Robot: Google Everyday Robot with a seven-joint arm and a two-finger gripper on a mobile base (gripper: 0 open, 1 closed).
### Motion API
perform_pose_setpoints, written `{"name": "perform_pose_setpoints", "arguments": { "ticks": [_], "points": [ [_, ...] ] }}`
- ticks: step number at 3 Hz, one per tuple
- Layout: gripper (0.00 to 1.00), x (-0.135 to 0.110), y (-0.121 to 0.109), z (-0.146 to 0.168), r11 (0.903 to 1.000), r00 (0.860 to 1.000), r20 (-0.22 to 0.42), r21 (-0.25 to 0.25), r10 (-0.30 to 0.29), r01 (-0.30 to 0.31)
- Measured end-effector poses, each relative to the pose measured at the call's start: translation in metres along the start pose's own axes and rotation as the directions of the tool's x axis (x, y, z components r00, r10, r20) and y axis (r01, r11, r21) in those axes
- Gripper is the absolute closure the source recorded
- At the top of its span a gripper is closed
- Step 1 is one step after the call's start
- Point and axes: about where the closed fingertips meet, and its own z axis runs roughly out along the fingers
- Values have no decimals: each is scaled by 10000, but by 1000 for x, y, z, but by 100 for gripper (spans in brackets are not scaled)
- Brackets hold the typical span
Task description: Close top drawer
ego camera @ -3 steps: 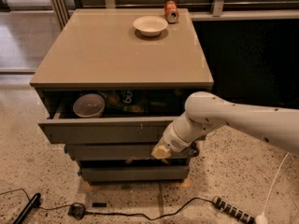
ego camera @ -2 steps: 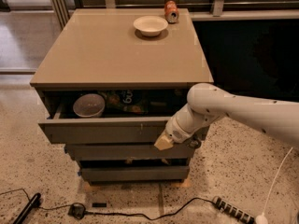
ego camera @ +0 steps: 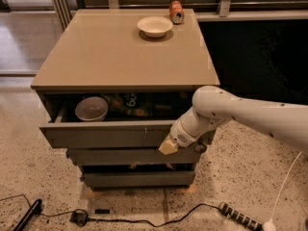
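Note:
The top drawer (ego camera: 106,134) is a wide grey handle-less drawer, pulled part way out of the beige-topped cabinet (ego camera: 120,52). Inside it lie a white bowl (ego camera: 91,109) at the left and a dark green snack bag (ego camera: 130,105) in the middle. My gripper (ego camera: 169,146) sits at the end of the white arm that comes in from the right. Its pale tip is against the right part of the drawer's front panel, near its lower edge.
On the cabinet top stand a white bowl (ego camera: 155,26) and an orange can (ego camera: 176,11). Two narrower grey drawer fronts (ego camera: 130,156) lie below. Black cables (ego camera: 77,217) and a power strip (ego camera: 240,217) lie on the speckled floor in front.
The arm has moved up and a little toward the cabinet, bringing the gripper tip against the drawer front. The drawer looks about as far open as before.

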Motion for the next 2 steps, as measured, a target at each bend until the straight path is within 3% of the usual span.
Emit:
{"name": "perform_pose_setpoints", "arguments": {
  "ticks": [2],
  "points": [
    [35,0,0,0,10000,10000,-1,-2,0,0]
  ]
}}
